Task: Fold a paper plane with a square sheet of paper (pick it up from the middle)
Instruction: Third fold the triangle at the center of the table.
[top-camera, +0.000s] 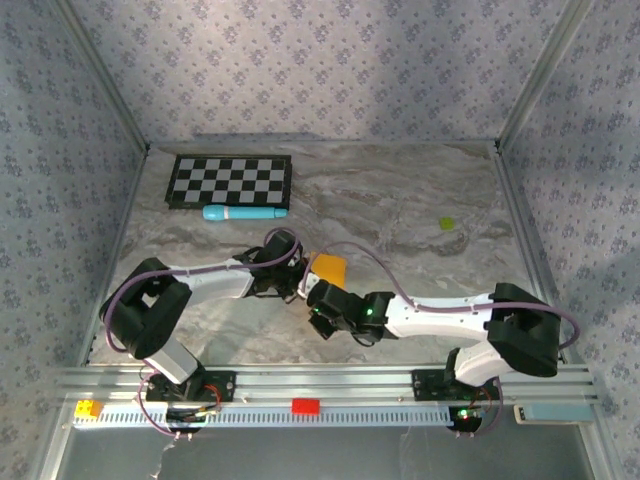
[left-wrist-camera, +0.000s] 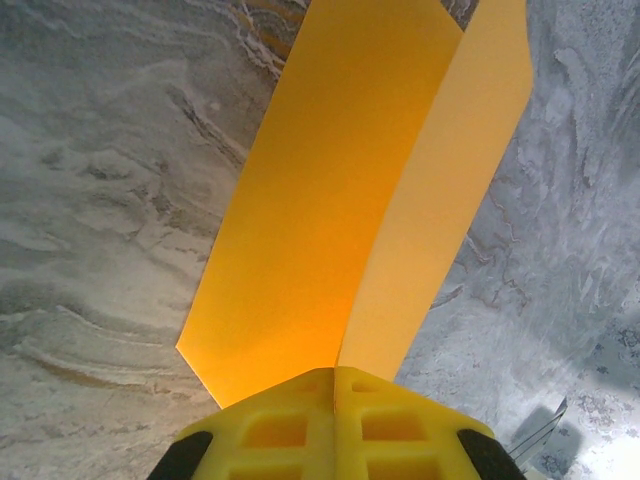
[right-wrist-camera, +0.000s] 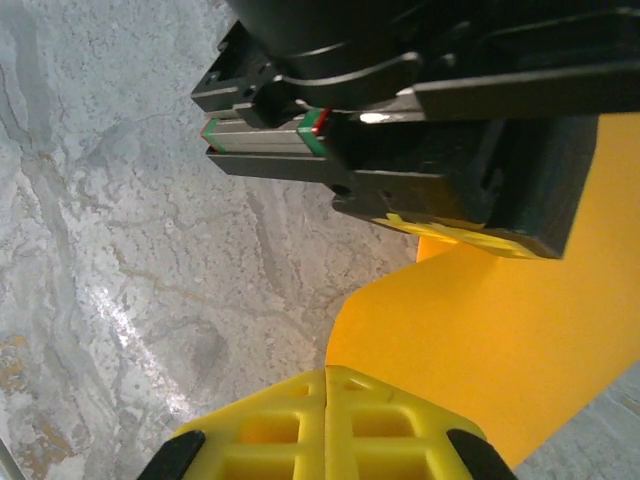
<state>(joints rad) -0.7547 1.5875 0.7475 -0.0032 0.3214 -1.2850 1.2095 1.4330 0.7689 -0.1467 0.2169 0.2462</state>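
The square sheet of paper (top-camera: 330, 268) is orange and hangs just above the marble table (top-camera: 400, 200), near its middle. My left gripper (top-camera: 297, 268) is shut on it. In the left wrist view the paper (left-wrist-camera: 330, 180) rises out of the seam of the closed left gripper (left-wrist-camera: 333, 372) as a V of two flaps. My right gripper (top-camera: 313, 292) sits close in front of the left one. Its yellow fingers are closed together, and the paper's (right-wrist-camera: 500, 340) near edge runs into the tip of the right gripper (right-wrist-camera: 327, 370). The left gripper's black body (right-wrist-camera: 400, 110) looms right above.
A black-and-white checkerboard (top-camera: 230, 180) lies at the back left, with a light-blue cylinder (top-camera: 243, 213) just in front of it. A tiny yellow-green bit (top-camera: 447, 224) lies at the right. Metal frame posts and patterned walls bound the table. A red block (top-camera: 305, 405) sits on the front rail.
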